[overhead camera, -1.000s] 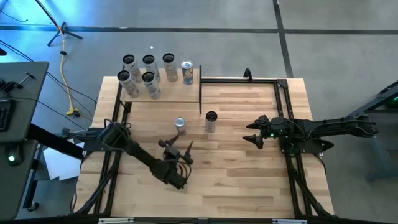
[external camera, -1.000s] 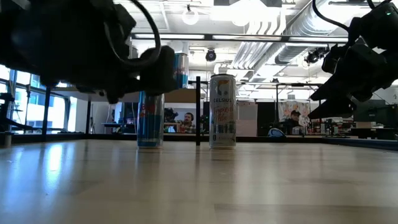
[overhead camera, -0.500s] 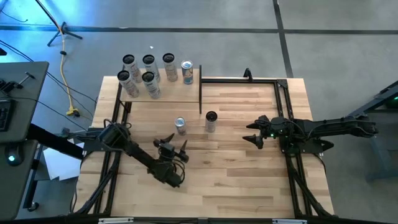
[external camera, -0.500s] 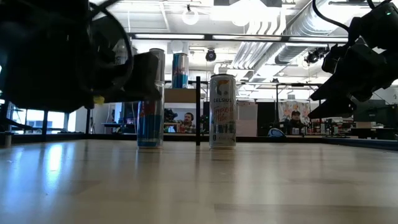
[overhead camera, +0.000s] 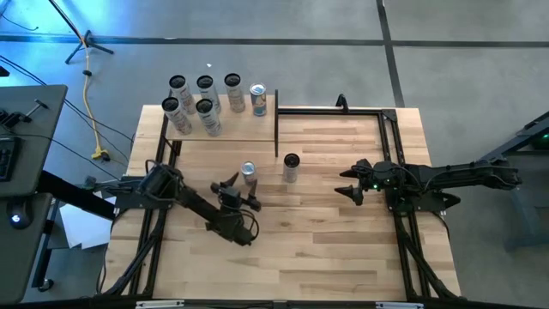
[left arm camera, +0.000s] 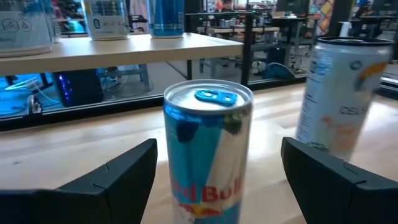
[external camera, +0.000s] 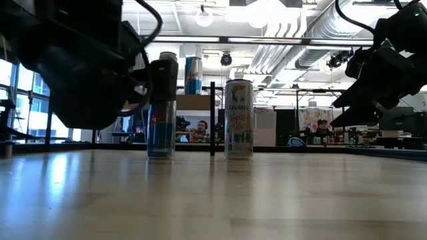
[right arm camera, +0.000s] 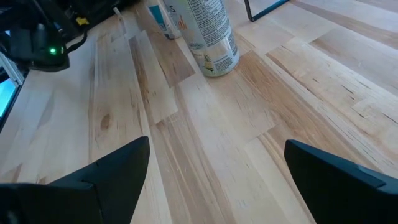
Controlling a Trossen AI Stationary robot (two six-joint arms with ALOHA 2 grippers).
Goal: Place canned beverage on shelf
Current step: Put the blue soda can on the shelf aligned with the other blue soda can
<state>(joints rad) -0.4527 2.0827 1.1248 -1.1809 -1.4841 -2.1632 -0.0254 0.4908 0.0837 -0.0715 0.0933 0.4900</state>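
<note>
While the left claw (overhead camera: pixel 239 187) sits low over the counter (overhead camera: pixel 326 249), its fingers (left arm camera: pixel 124 177) are spread to either side of a blue can (left arm camera: pixel 207 155) without touching it; the can stands upright on the planks, between the fingers and a little ahead of them. In the high view this blue can (overhead camera: pixel 249 173) is just beyond the claw, near the middle of the counter. Just beside it, toward the right arm, stands a white can (overhead camera: pixel 291 167), also upright; the two stand apart. The right claw (overhead camera: pixel 346 186) hovers well apart from both cans on the counter's right side, fingers spread and holding nothing; its wrist view shows the white can (right arm camera: pixel 208 31) standing on the planks ahead. Farther back, a thin black post (overhead camera: pixel 276 133) rises just behind the two cans, at the corner of a bare black frame (overhead camera: pixel 334 109). At the far left corner lies the shelf (overhead camera: pixel 232 127), a pale board carrying six upright cans (overhead camera: pixel 204 105) in a cluster, one of them, blue and white (overhead camera: pixel 258 99), at its right end.
</note>
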